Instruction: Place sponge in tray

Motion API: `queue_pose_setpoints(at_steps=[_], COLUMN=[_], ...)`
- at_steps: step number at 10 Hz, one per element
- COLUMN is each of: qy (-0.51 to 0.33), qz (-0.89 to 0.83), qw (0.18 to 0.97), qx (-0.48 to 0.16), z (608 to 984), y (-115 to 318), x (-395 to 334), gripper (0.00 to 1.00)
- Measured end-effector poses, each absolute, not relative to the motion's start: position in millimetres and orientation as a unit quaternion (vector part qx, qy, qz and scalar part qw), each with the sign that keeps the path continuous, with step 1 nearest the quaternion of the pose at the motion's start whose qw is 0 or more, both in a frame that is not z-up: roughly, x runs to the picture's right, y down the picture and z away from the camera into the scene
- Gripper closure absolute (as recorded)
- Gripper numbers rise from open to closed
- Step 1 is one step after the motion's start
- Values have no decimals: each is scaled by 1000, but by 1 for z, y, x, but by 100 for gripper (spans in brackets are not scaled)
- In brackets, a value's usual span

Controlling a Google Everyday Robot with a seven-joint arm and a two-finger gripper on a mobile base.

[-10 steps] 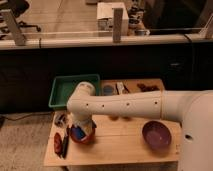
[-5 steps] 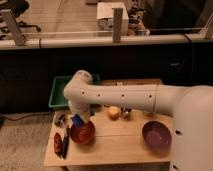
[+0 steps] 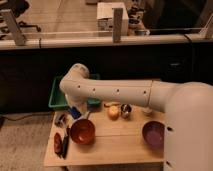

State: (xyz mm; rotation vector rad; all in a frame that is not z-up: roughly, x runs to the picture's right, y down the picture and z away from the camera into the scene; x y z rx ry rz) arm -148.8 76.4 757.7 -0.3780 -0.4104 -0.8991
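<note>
While swung across table toward tray (image 3: 59, 100), gripper (image 3: 75, 111) hovers at tray's near rim beside orange bowl (image 3: 82, 131), apparently carrying dark-blue sponge (image 3: 76, 112) for drop; finger spread unreadable.

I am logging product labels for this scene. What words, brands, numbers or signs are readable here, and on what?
None can be read.
The white box behind the glass: no legible marking.
The tray, orange bowl and purple bowl: no visible text.
The arm: dark dots only, no lettering.
The gripper hangs by the tray's near edge, above the table.
</note>
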Motion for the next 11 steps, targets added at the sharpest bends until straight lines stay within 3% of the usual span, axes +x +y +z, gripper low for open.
queue_pose_setpoints(at_steps=[11], qy=[-208], qz=[-404], qw=[883], qx=[-116], z=[809], y=[17], x=[-178], gripper=[100])
